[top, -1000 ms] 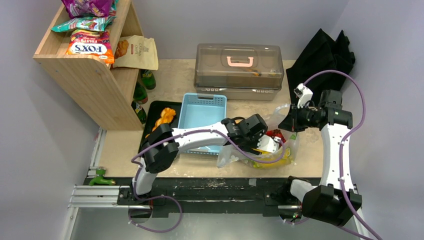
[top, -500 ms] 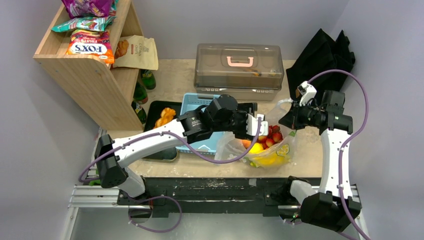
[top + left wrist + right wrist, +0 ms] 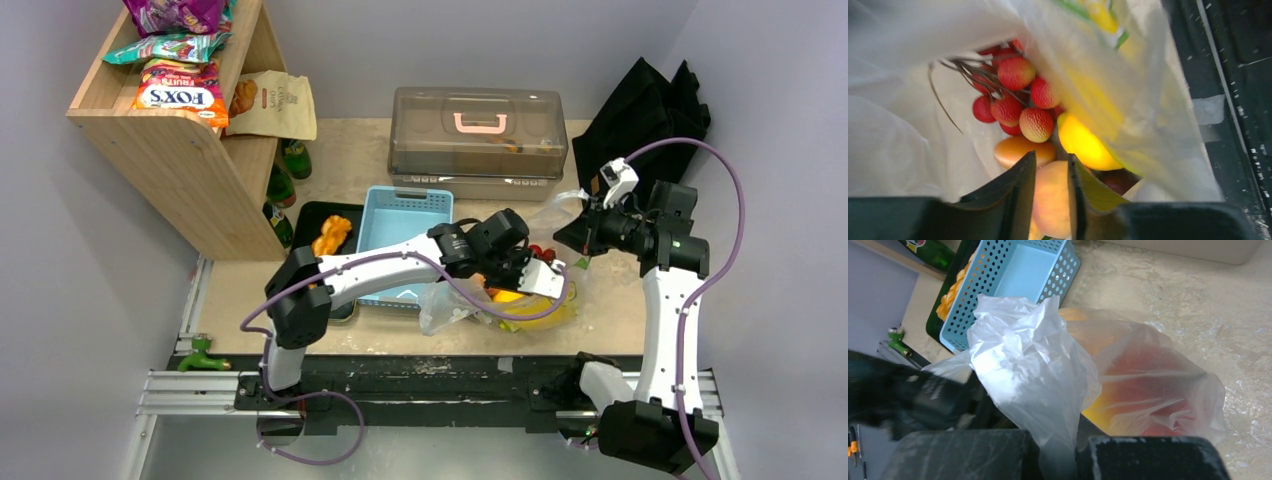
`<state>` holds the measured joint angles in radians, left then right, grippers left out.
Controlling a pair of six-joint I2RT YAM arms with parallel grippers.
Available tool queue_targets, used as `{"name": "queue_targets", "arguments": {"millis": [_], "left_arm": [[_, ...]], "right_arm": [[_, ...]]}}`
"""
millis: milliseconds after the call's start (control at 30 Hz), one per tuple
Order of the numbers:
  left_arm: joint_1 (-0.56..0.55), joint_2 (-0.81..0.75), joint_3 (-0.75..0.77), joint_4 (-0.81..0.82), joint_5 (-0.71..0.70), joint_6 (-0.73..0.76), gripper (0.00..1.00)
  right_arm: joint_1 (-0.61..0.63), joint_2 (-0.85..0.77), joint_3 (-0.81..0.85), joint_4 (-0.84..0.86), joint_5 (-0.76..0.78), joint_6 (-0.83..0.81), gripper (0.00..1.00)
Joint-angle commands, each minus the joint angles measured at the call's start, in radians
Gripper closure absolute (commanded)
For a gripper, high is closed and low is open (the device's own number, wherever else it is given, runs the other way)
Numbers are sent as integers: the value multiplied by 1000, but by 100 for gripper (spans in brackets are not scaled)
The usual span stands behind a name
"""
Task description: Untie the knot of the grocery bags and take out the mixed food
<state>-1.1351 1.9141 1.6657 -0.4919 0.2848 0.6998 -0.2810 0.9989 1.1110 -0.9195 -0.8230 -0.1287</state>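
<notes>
The clear plastic bag point(image 3: 450, 300) lies open near the table's front edge; no knot shows. My right gripper point(image 3: 582, 232) is shut on a bunched piece of the bag's rim point(image 3: 1033, 370) and holds it up. My left gripper point(image 3: 535, 278) is inside the bag, its jaws point(image 3: 1050, 165) slightly open at a peach-coloured fruit point(image 3: 1050, 200). Ahead of it lie small red fruits point(image 3: 1018, 95), a yellow fruit point(image 3: 1083, 142) and an orange fruit point(image 3: 1018, 150). Braided bread point(image 3: 330, 235) lies on the black tray point(image 3: 305, 215).
A blue perforated basket point(image 3: 405, 225) stands left of the bag. A clear lidded box with a pink handle point(image 3: 478, 140) is behind. A wooden shelf point(image 3: 190, 170) with snack bags stands at the back left, green bottles point(image 3: 285, 185) beside it. Black fabric bag point(image 3: 650, 110) at the back right.
Half a second ago my left gripper was at the bag's mouth with red fruits exposed; now it sits higher inside the bag. My right gripper has shifted slightly up and right, still holding the rim.
</notes>
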Motion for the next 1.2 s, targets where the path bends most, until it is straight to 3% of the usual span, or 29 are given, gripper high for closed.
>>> {"name": "queue_targets", "arguments": {"millis": [0, 133, 200, 433, 667, 933, 1167], "left_arm": [[55, 43, 8, -5, -114, 8, 64], [90, 79, -25, -7, -223, 33, 38], [101, 102, -26, -31, -278, 32, 32], [122, 59, -90, -15, -326, -79, 19], [88, -91, -195, 115, -74, -70, 24], [-59, -130, -346, 318, -142, 145, 40], [-79, -56, -371, 255, -212, 203, 41]], "right_arm": [[0, -34, 59, 18, -75, 32, 100], [-1, -24, 46, -29, -28, -53, 100], [0, -14, 48, -92, 16, -185, 100], [0, -19, 22, -128, 106, -332, 100], [-1, 15, 27, -4, 158, -240, 100], [0, 145, 199, 130, 101, -47, 100], [1, 65, 62, -40, 90, -304, 100]]}}
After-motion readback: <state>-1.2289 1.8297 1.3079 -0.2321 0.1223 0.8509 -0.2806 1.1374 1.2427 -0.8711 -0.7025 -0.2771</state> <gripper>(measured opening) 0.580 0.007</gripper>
